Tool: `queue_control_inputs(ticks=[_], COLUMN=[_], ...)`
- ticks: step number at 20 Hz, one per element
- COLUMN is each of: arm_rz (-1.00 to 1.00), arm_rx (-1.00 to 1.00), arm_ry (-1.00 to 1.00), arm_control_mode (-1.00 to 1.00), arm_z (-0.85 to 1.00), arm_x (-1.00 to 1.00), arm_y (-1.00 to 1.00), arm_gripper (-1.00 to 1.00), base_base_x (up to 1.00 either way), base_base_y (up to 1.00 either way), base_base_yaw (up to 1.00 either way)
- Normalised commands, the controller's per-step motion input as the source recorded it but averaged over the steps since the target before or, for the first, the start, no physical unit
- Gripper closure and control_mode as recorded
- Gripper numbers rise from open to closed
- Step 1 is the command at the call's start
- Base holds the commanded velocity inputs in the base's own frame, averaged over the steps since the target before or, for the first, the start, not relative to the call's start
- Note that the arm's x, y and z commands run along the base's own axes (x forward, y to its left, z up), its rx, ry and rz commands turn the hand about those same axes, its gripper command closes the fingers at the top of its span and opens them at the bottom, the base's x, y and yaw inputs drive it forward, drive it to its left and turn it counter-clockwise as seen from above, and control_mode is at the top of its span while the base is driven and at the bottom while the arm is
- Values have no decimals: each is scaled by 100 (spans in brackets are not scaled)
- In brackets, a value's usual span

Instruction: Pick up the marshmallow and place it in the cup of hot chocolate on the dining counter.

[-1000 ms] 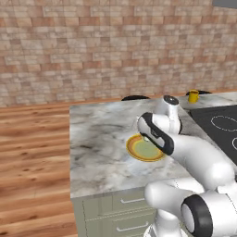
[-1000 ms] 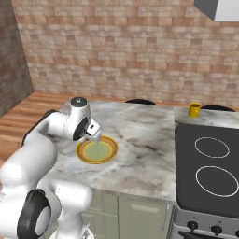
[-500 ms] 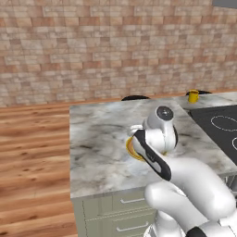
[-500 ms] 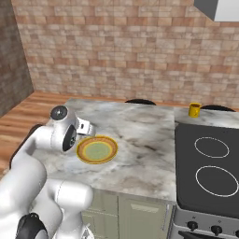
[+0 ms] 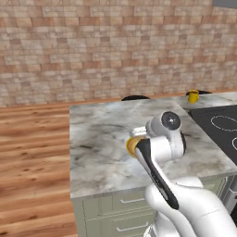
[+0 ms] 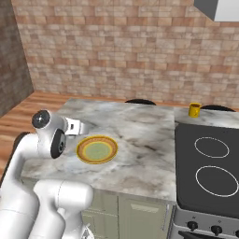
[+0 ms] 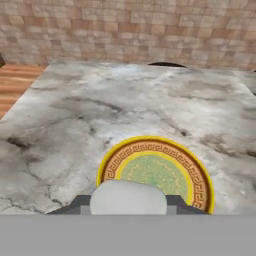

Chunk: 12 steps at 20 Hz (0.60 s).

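In the hand view a white, soft marshmallow (image 7: 128, 196) sits between my two dark finger tips, and my gripper (image 7: 128, 204) is shut on it, just above the near rim of a yellow-and-green plate (image 7: 156, 170). From the right base view my white hand (image 6: 73, 126) hangs beside the plate (image 6: 97, 149), at its left edge. The cup of hot chocolate (image 6: 194, 109), a small yellow mug, stands at the far side of the dining counter (image 6: 140, 123), well away from my hand. In the left base view the cup (image 5: 193, 96) is at the far right.
A black cooktop (image 6: 210, 163) with two ring burners is set into the counter right of the plate. My own forearm and wrist cover most of the plate (image 5: 132, 146) in the left base view. A brick wall runs behind, with wooden floor (image 5: 32, 152) to the left.
The arm has swung and rolled, its forearm and wrist coming over the plate in the left base view. The hand has drawn back from above the plate to its near left edge.
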Motion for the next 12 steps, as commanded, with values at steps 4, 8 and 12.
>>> queue_control_inputs(ticks=[4, 8, 12], arm_rz=[0, 0, 0], arm_rx=[0, 0, 0], arm_ry=[-16, -13, -11], arm_control_mode=[-100, -100, -100], arm_z=[57, 66, 81], arm_x=[-71, -61, -60], arm_y=[0, 0, 0], arm_gripper=[100, 100, 100], base_base_x=[0, 0, 0], base_base_y=[0, 0, 0], base_base_yaw=[0, 0, 0])
